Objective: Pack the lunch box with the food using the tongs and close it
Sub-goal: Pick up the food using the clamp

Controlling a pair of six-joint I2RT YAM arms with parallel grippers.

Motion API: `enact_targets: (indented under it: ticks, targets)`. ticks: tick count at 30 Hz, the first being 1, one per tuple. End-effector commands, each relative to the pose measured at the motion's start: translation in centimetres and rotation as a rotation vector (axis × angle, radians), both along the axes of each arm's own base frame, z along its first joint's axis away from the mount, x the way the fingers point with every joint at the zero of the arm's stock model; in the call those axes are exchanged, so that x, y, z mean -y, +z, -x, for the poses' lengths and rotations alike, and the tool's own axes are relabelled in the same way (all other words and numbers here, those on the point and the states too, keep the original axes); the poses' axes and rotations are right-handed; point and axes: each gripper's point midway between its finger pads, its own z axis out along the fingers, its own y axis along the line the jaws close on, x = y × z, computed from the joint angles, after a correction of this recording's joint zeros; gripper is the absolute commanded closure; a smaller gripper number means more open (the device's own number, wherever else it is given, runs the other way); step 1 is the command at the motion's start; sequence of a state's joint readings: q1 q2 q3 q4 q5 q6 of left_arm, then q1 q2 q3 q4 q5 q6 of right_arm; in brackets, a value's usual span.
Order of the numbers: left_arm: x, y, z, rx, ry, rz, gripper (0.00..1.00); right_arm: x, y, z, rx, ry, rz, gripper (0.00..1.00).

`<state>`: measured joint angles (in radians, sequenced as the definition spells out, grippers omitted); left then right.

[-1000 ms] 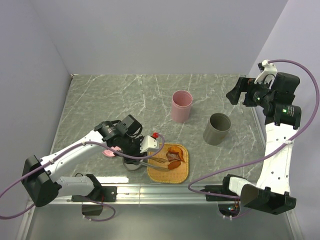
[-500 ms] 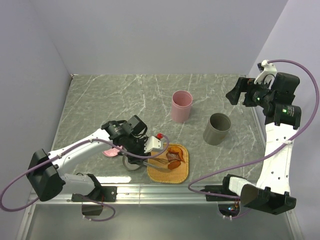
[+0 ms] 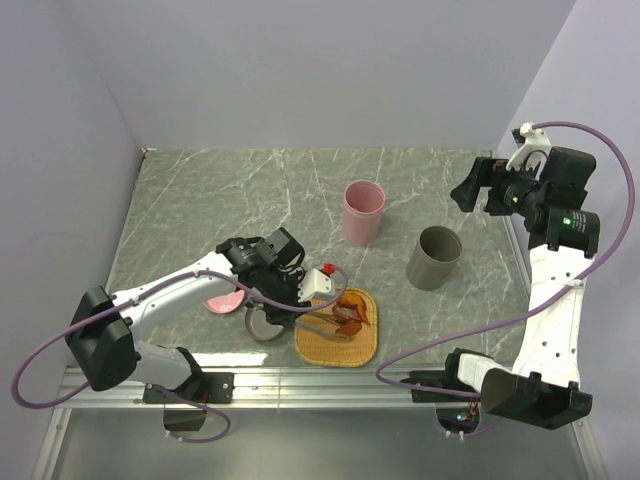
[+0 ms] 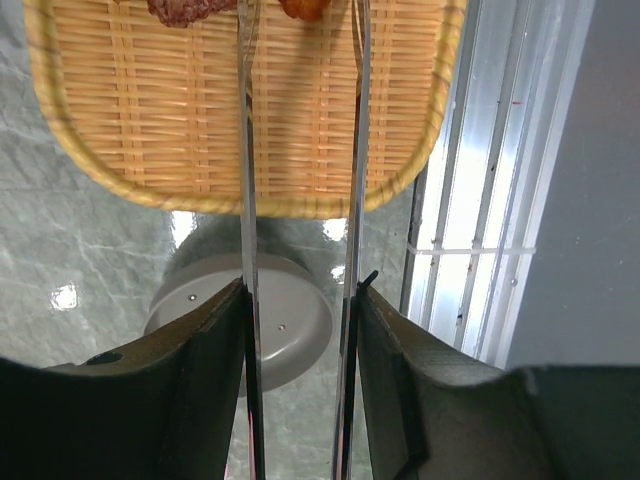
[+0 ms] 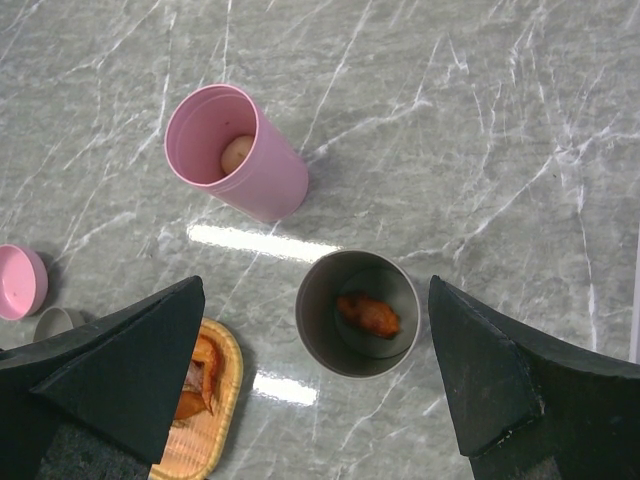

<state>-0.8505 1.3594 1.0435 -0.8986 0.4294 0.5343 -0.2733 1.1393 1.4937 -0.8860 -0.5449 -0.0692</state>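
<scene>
Since a second ago, our left arm has swung to the right, and our left gripper (image 3: pixel 318 288) now sits by the near left edge of the woven yellow tray (image 3: pixel 345 350). Its jaws are pinching the tongs (image 4: pixel 247 180), with one thin metal arm pressed against each finger. The tongs reach out over the tray toward the brown and orange food bits (image 3: pixel 350 308) lying on it. We cannot tell if the tips touch the food. Under the gripper sits the shallow grey dish (image 4: pixel 200 295), just beside the tray, and the pink dish (image 3: pixel 220 303) lies next to it on the left. Our right gripper (image 3: pixel 468 190) has not moved. It hangs high over the far right of the table (image 3: pixel 200 200) with its jaws spread wide, holding nothing. Below it stand the pink cup (image 5: pixel 255 170) with a pale ball (image 5: pixel 236 152) inside, and the grey cup (image 5: pixel 310 330) with one brown-orange bit (image 5: pixel 368 313) inside. The two cups stand near each other but do not touch.
</scene>
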Motion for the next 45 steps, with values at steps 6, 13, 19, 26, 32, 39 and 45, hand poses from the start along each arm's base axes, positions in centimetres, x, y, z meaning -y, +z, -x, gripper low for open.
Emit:
enact_targets:
  ticks: [6, 13, 19, 26, 32, 39, 45]
  targets:
    - [2.3, 1.0, -0.2, -0.010, -0.024, 0.067, 0.50, 0.2, 0.3, 0.0, 0.031, 0.006, 0.021, 0.00]
    - [2.7, 0.7, 0.0, -0.028, -0.039, 0.059, 0.53, 0.4, 0.2, 0.0, 0.028, 0.007, 0.034, 0.00]
    - [2.5, 1.1, 0.2, -0.021, -0.043, 0.063, 0.65, 0.3, 0.4, 0.1, 0.029, 0.012, 0.037, 0.00]
    - [2.4, 3.3, 0.4, 0.002, -0.031, 0.109, 0.73, 0.2, 0.3, 0.0, 0.030, 0.015, 0.026, 0.00]
    - [2.2, 4.5, 0.9, 0.001, -0.027, 0.130, 0.78, 0.2, 0.4, 0.1, 0.033, 0.015, 0.027, 0.00]
    - [2.5, 6.6, 0.7, 0.000, -0.017, 0.182, 0.79, 0.0, 0.7, 0.2, 0.037, 0.019, 0.023, 0.00]
    - [6.2, 13.7, -2.5, 0.029, 0.019, 0.344, 0.79, -0.1, 0.7, -0.1, 0.029, 0.022, 0.004, 0.00]
